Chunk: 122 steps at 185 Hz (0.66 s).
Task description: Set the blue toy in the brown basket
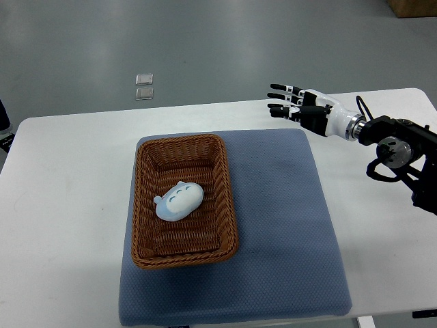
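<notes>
The blue toy (179,201), a pale blue rounded figure, lies inside the brown wicker basket (146,198), near its middle. The basket stands on the left part of a blue mat (280,225). My right hand (292,101) is up at the far right of the table, above the mat's far right corner, well away from the basket. Its fingers are spread straight toward the left and hold nothing. The left arm does not show.
The white table (61,205) carries the mat and basket. Two small clear squares (144,87) lie on the grey floor beyond the table's far edge. A cardboard box corner (413,7) shows at the top right.
</notes>
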### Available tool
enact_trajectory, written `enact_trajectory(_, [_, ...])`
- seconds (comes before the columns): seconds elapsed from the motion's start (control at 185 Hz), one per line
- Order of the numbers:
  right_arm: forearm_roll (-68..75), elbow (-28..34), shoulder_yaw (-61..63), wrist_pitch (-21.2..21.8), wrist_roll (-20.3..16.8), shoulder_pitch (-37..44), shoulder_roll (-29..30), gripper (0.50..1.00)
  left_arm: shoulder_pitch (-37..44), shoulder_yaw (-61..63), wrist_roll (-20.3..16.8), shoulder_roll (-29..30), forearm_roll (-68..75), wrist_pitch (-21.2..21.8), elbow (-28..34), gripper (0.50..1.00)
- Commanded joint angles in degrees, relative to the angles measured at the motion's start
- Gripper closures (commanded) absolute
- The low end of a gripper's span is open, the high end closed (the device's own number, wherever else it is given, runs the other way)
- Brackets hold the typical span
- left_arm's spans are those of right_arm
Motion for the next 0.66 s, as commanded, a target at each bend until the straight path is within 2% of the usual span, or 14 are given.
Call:
enact_trajectory(0.0, [7.0, -2.4, 0.1, 0.4, -1.4, -0.5, 0.4, 0.607, 0.0, 0.0, 0.0, 0.0, 0.0, 0.0, 0.0, 0.500])
enact_trajectory(0.173, [8.7, -2.6, 0.3, 0.5, -1.3, -0.9, 1.0, 0.605, 0.0, 0.0, 0.0, 0.0, 0.0, 0.0, 0.0, 0.500])
enact_trajectory(0.238, [8.5, -2.6, 0.3, 0.0, -1.0, -1.1, 1.0, 0.587, 0.0, 0.0, 0.0, 0.0, 0.0, 0.0, 0.0, 0.500])
enact_trajectory(0.653, [8.4, -2.4, 0.5, 0.5, -0.7, -1.9, 1.5, 0.587, 0.0, 0.0, 0.0, 0.0, 0.0, 0.0, 0.0, 0.500])
